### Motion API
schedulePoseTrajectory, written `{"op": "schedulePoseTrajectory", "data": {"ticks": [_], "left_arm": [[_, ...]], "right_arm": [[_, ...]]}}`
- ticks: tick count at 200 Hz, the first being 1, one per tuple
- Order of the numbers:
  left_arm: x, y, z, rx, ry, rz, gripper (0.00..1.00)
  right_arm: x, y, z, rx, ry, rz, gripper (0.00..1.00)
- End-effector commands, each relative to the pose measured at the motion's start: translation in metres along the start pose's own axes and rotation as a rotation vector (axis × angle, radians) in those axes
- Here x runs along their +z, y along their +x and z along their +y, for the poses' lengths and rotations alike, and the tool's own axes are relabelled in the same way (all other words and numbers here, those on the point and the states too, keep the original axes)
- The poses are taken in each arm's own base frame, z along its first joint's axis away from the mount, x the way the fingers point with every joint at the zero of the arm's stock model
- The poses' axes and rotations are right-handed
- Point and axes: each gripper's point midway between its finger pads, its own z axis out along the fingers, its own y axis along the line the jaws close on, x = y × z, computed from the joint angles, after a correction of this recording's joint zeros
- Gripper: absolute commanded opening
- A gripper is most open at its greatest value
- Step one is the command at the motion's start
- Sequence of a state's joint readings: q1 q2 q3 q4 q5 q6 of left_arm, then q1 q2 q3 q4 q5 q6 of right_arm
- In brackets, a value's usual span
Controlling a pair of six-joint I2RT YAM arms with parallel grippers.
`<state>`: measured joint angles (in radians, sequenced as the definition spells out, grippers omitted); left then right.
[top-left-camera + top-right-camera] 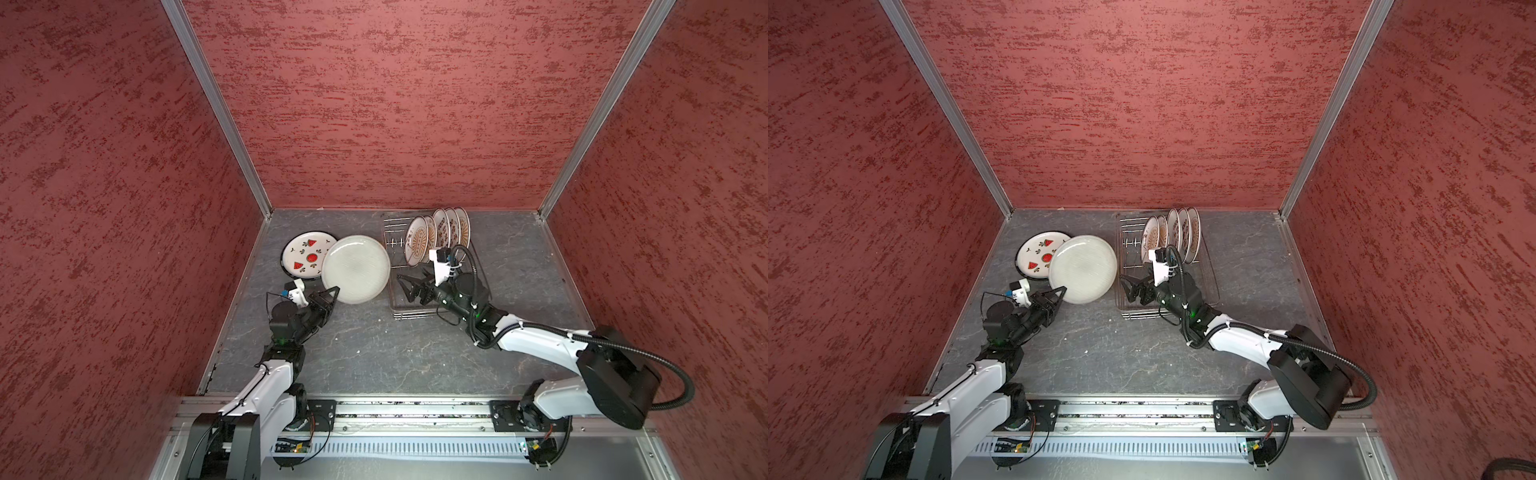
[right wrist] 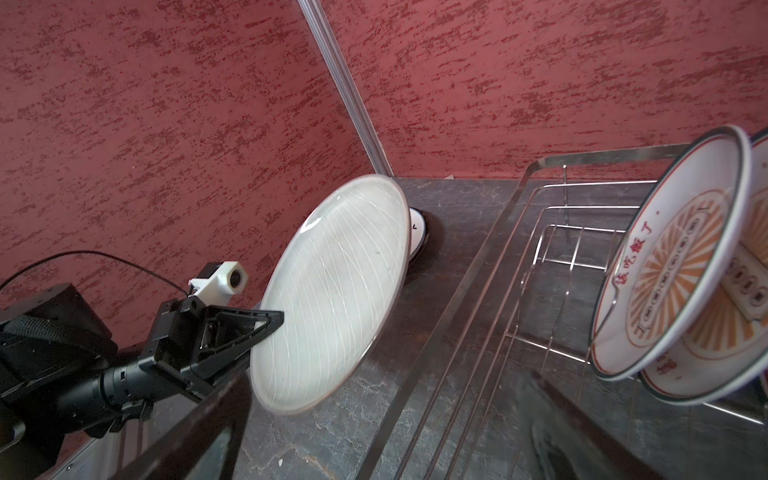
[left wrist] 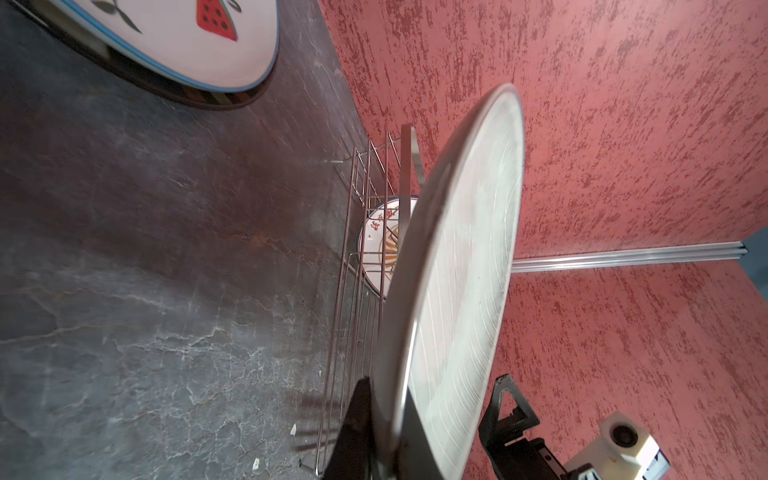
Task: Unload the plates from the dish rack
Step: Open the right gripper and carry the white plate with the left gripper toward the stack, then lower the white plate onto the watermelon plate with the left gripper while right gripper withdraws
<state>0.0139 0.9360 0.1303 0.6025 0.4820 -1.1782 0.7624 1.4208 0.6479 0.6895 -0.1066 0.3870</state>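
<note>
Grey stoneware is the business right now. In both top views the left claw [image 1: 332, 293] is pinched onto the near edge of the grey plate [image 1: 356, 269], which hangs tilted just beside the dish rack [image 1: 394, 309], on its left. Farther out from the rack on that side, the watermelon plate [image 1: 305, 257] lies flat on the tabletop [image 1: 374, 357], and the grey plate's rim overlaps it from above. Five small plates [image 1: 440, 235] stand on edge at the rack's far end. I'd judge this to be the set-down of the second plate. The next move calls for levelling it and lowering it onto or beside the watermelon plate before letting go. The left arm reaches forward with its forearm low. The right claw [image 1: 405, 289] gapes wide over the rack's bare near end, holding nothing, with its elbow bent.

From the left wrist camera, the grey plate runs edge-on out of the claw. Behind it are the rack's wires and one sunburst plate [image 3: 384, 245].

From the right wrist camera, the left claw's fingers [image 2: 272, 323] clamp the rim. The plate's lower edge is well clear of the tabletop alongside the rack.
</note>
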Motion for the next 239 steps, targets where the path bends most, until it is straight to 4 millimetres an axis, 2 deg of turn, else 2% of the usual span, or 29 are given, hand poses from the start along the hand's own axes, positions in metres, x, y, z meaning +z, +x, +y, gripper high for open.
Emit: {"op": "schedulePoseTrajectory", "data": {"ticks": [1,6,23,42,75,119,162,207,239], "left_arm": [[-0.003,-0.035,-0.056,0.056,0.162,-0.116,0.0],[-0.003,-0.038,-0.055,0.051,0.162,-0.123,0.0],[-0.004,-0.048,-0.051,0.033,0.149,-0.151,0.0],[-0.004,-0.059,-0.046,0.022,0.129,-0.187,0.0],[-0.004,-0.077,-0.035,0.02,0.067,-0.27,0.0],[-0.005,-0.095,-0.021,0.002,0.014,-0.334,0.0],[0.001,-0.106,-0.011,-0.006,-0.017,-0.356,0.0],[0.004,-0.121,0.004,-0.029,-0.061,-0.403,0.0],[0.013,-0.132,0.014,-0.052,-0.077,-0.41,0.0]], "right_arm": [[0.01,-0.015,0.022,-0.019,-0.094,-0.018,0.99],[0.015,-0.006,0.019,-0.016,-0.092,0.009,0.99],[0.025,0.001,0.018,-0.023,-0.09,0.05,0.99],[0.033,0.003,0.017,-0.025,-0.088,0.057,0.99],[0.049,0.007,0.028,-0.041,-0.136,0.087,0.99],[0.074,0.008,0.027,-0.039,-0.099,0.107,0.99],[0.096,0.019,0.034,-0.074,-0.111,0.163,0.99],[0.101,0.033,0.063,-0.116,-0.288,0.207,0.99],[0.119,0.04,0.051,-0.147,-0.215,0.254,0.99]]}}
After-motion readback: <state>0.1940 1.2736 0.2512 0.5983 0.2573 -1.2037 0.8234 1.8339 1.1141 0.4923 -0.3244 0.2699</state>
